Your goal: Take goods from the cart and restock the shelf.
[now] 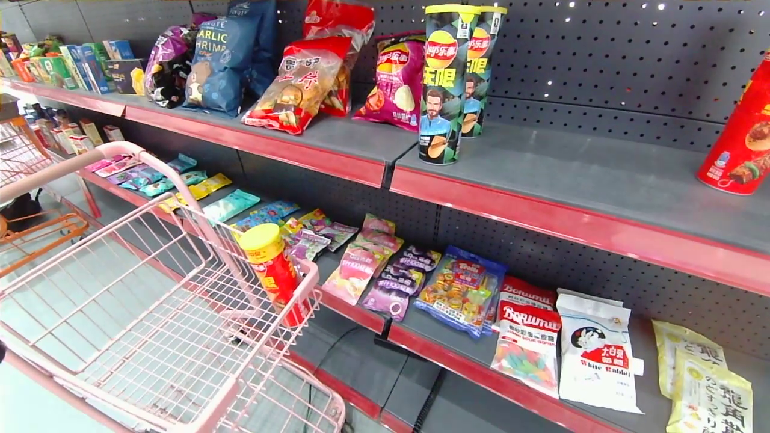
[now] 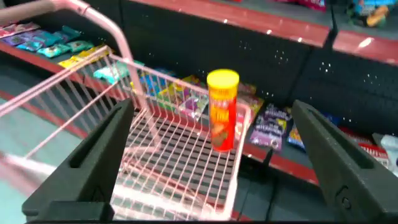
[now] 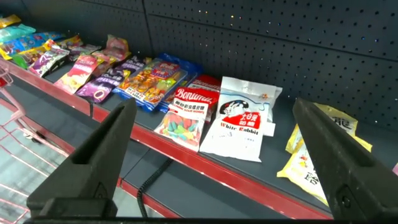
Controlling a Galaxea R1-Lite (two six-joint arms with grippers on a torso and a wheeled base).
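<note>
One red can (image 1: 275,273) in pink cart (image 1: 72,166)

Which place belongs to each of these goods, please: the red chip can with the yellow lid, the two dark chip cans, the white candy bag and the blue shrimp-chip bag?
1. red chip can
2. dark chip cans
3. white candy bag
4. blue shrimp-chip bag

A. flat on the lower shelf
B. standing in the pink cart
C. upright on the upper shelf
D. propped at a slant on the upper shelf

Pairs: 1-B, 2-C, 3-A, 4-D.
</note>
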